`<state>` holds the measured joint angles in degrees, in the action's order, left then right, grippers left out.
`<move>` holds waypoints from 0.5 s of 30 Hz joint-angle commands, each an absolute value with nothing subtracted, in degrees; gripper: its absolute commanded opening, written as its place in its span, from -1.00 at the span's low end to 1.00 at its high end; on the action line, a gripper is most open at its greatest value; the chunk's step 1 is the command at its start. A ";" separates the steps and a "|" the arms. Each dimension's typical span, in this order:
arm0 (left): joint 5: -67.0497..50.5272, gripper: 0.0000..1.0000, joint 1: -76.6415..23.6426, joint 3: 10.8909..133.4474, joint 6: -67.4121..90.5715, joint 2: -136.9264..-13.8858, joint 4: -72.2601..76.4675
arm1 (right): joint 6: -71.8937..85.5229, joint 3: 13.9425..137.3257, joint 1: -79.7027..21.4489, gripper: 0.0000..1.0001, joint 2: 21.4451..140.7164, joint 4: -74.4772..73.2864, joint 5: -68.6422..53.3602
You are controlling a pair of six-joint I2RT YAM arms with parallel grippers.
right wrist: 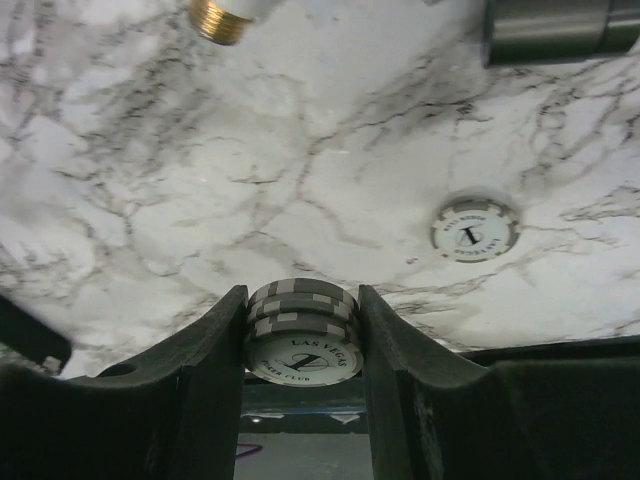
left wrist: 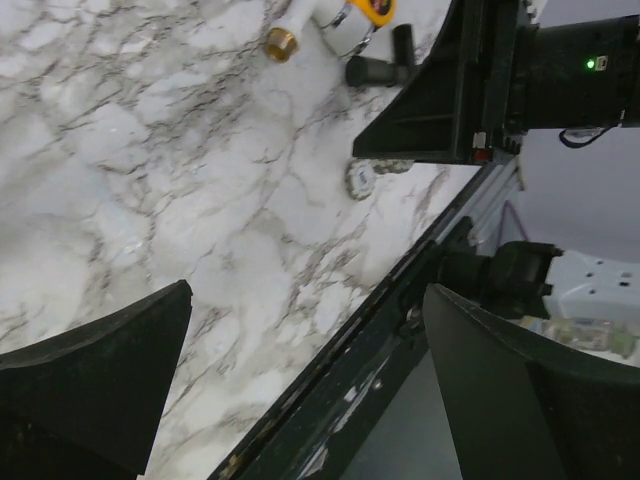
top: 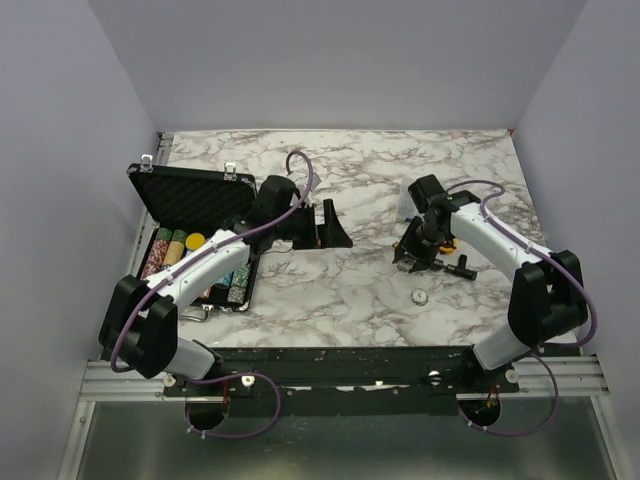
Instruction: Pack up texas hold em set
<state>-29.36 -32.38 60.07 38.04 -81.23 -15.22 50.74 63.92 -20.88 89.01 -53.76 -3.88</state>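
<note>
The black case [top: 190,195] lies open at the left of the table, lid up. Rows of coloured poker chips [top: 165,252] fill its base. My left gripper [top: 333,225] hovers open and empty right of the case; in the left wrist view its gripper [left wrist: 310,385] hangs over the middle of the table. My right gripper [top: 414,256] is shut on a small stack of grey-and-white chips [right wrist: 302,335], held edge-on between the fingers [right wrist: 215,360] above the marble. One loose white chip [top: 420,296] lies flat on the table, also seen in the right wrist view [right wrist: 475,229]. The red card box is out of view.
An orange ring with black tools [top: 450,248] lies just behind my right gripper. A brass-tipped piece [right wrist: 220,18] and a dark cylinder [right wrist: 545,30] sit near it. The black rail [top: 340,355] runs along the table's near edge.
</note>
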 commanded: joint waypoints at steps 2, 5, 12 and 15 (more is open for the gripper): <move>-30.79 0.91 -35.73 46.55 52.95 -82.31 17.55 | 55.23 71.17 -21.01 -0.99 93.81 -57.65 -5.75; -25.64 0.87 -39.36 41.03 57.46 -85.79 33.15 | 55.20 75.68 -20.98 -0.99 97.35 -60.83 -3.61; -14.68 0.79 -46.50 36.28 61.39 -94.05 53.02 | 56.67 81.84 -21.01 -0.99 101.88 -65.12 -2.04; -10.42 0.79 -47.85 37.90 60.23 -97.08 55.14 | 58.17 82.30 -21.10 -0.99 102.36 -64.65 -3.82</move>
